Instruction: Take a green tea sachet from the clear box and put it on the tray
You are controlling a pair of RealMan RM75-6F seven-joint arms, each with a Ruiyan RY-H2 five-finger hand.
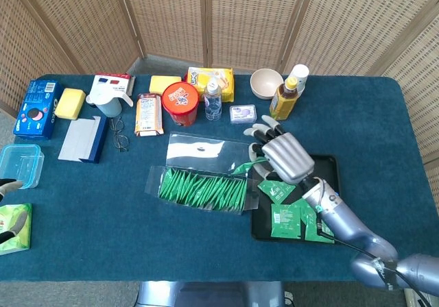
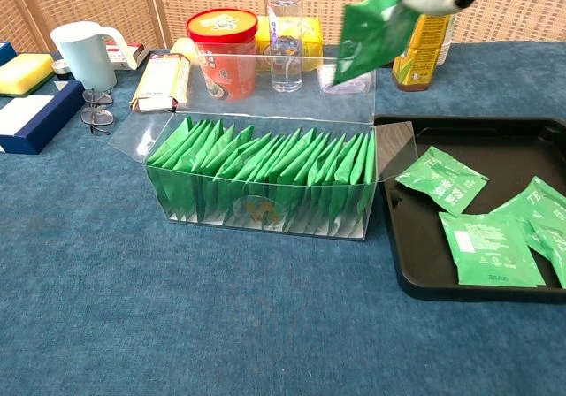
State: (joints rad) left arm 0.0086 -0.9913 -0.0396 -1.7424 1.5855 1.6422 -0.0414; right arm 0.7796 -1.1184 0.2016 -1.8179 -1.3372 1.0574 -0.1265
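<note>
Sachet of green tea is hanging pinched in the right hand, above the clear box beside the tray.

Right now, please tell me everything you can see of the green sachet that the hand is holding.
The sachet is a flat green packet, foil-like as it looks, with no print readable from here. It hangs tilted in the air, its top corner pinched by the fingers of the right hand, out of the clear box and above its right end. It is near the tray but not yet over it. Nothing else touches it.
</note>
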